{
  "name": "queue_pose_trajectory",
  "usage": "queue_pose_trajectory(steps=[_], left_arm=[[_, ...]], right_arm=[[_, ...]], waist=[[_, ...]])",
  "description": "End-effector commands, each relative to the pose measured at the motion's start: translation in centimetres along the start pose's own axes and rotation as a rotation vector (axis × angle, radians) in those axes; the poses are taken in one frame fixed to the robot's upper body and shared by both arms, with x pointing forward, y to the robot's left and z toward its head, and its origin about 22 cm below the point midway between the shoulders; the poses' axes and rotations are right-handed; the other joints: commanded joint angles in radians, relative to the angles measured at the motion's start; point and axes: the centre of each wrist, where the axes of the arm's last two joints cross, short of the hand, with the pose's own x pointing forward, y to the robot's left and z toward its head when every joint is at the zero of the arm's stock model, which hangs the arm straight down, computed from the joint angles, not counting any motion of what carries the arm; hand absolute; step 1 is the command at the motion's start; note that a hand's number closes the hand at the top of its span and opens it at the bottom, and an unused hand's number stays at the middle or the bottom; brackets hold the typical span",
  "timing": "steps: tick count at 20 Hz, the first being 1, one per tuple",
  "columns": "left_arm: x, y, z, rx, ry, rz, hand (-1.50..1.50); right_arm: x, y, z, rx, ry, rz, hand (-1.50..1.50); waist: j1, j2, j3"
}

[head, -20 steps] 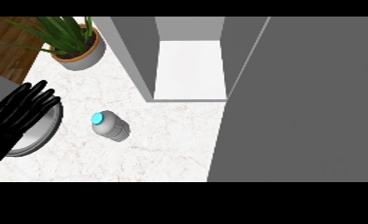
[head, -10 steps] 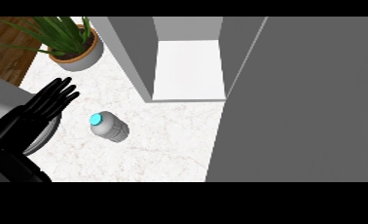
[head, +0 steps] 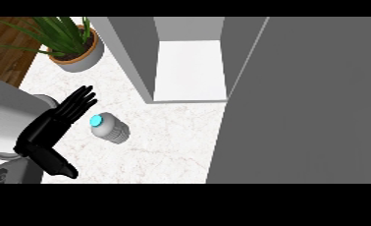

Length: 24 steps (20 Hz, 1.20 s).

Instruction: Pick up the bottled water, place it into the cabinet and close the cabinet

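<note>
The bottled water (head: 110, 127) stands upright on the white marble counter (head: 167, 136), its blue cap (head: 96, 120) on top. My left hand (head: 52, 126) is just left of it, fingers (head: 78, 103) straight and spread, pointing up and right; they reach past the cap without curling round the bottle. The cabinet (head: 190, 70) stands open behind the bottle, showing a white floor inside. Its grey door (head: 304, 102) swings out and fills the right side of the view. My right hand does not show.
A potted plant (head: 72, 45) stands at the back left of the counter, beside a strip of wooden surface (head: 13, 48). The cabinet's grey side wall (head: 130, 55) rises between the plant and the opening.
My left hand has moved right and forward from the left edge, closing in on the bottle's left side. The bottle and the cabinet door have stayed put.
</note>
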Motion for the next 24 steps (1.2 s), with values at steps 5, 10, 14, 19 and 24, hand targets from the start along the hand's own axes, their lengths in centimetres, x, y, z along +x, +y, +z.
queue_pose_trajectory(steps=[5, 10, 14, 19, 24], left_arm=[[-4.7, 0.9, -1.5, -0.021, 0.049, 0.017, -1.50], [-7.6, -1.2, -2.3, 0.021, 0.027, 0.043, -1.50], [-8.9, -1.0, -2.2, 0.025, 0.014, 0.036, -1.50], [-9.9, -0.7, -1.7, 0.025, -0.007, 0.052, -1.50], [-10.6, -1.7, -2.9, 0.066, -0.042, 0.075, -1.50]], right_arm=[[0.8, 1.0, 0.6, -0.017, -0.056, 0.065, -1.50], [3.2, -0.2, 1.3, -0.040, -0.076, 0.073, -1.50], [1.8, -0.3, 1.1, -0.037, -0.074, 0.071, -1.50], [1.3, -0.2, 0.5, -0.031, -0.061, 0.079, -1.50], [2.1, -0.4, 0.5, -0.051, -0.069, 0.063, -1.50]], waist=[[-0.005, 0.002, 0.000], [-0.014, 0.002, -0.002], [-0.012, 0.004, -0.001], [-0.014, 0.005, -0.002], [-0.019, 0.007, -0.003]])
